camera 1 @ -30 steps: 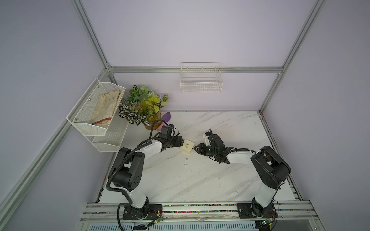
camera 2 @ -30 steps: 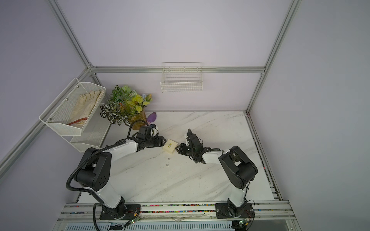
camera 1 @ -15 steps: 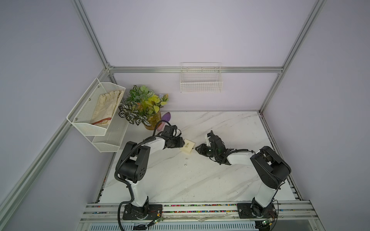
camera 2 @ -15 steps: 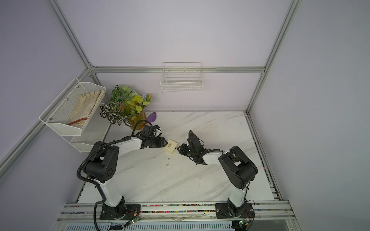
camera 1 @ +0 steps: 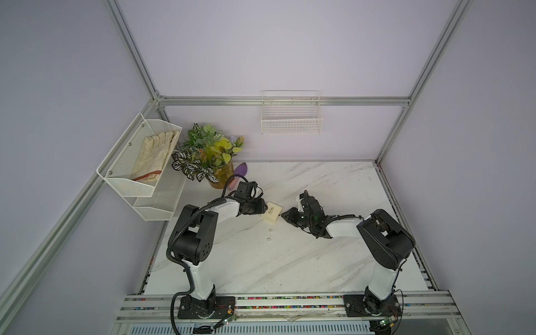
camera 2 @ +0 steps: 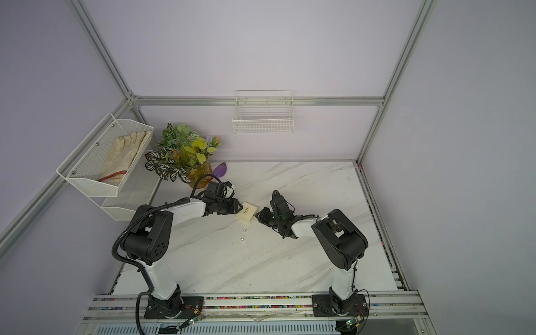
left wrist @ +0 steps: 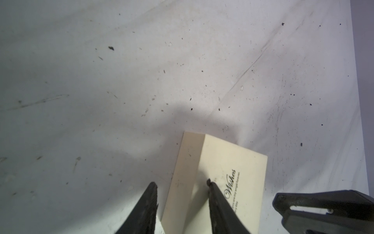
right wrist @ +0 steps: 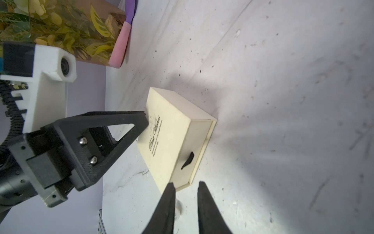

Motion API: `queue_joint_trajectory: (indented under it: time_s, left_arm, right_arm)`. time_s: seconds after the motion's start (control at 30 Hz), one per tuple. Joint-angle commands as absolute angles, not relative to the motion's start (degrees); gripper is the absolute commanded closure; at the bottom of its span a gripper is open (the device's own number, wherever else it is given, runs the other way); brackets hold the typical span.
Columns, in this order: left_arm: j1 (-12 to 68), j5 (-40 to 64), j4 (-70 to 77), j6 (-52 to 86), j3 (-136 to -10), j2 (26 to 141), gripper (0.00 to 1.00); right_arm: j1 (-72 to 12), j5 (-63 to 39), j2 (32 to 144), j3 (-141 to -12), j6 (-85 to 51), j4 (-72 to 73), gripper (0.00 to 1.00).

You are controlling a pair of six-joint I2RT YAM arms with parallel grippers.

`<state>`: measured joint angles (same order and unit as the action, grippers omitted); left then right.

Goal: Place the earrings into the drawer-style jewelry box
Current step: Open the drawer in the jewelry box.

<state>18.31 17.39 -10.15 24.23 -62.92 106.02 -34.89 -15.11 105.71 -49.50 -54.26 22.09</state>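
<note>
Right wrist view showed right gripper (right wrist: pixel 186 183) low centre, jaws slightly apart, empty, needing a square pinch on the tab (right wrist: pixel 188 160) while left gripper (right wrist: pixel 143 121), grip unclear, touched box (right wrist: pixel 174 121).

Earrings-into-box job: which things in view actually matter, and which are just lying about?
Job: jewelry box; earrings, one and the other, loose on the table near it.
Lying about: potted plant; purple-and-pink object beside it; glove in the mesh shelf; wire basket on the wall.
</note>
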Motion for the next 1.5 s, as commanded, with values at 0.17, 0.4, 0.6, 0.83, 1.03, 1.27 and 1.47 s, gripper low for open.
queue_joint_trajectory:
  time_s: [0.17, 0.4, 0.6, 0.83, 1.03, 1.27, 1.47]
  left_arm:
    - [18.70, 16.94, -9.89, 23.36, -64.44, 108.03, 0.59]
    - [18.90, 17.05, -9.85, 23.25, -64.43, 108.19, 0.59]
    - [18.98, 16.88, -9.89, 23.20, -64.29, 108.06, 0.60]
    - [18.98, 17.03, -9.95, 23.09, -64.43, 108.41, 0.61]
    - [18.93, 16.87, -10.00, 23.03, -64.47, 108.44, 0.61]
    - [18.95, 16.89, -9.95, 23.03, -64.43, 108.63, 0.61]
    - [18.94, 17.01, -10.09, 22.95, -64.55, 108.66, 0.62]
  right_arm:
    - [-35.11, -15.16, 108.44, -51.39, -57.91, 25.65, 0.77]
    - [-35.01, -15.62, 109.75, -52.60, -57.67, 25.66, 0.78]
    - [-34.74, -16.25, 111.04, -53.60, -57.92, 25.53, 0.78]
    - [-34.72, -15.12, 110.47, -52.61, -57.83, 25.48, 0.78]
    - [-34.72, -12.32, 108.49, -50.65, -57.74, 25.14, 0.80]
    - [-34.72, -12.91, 108.67, -50.71, -57.48, 25.29, 0.81]
    - [-34.72, -14.05, 109.13, -51.23, -57.25, 26.41, 0.80]
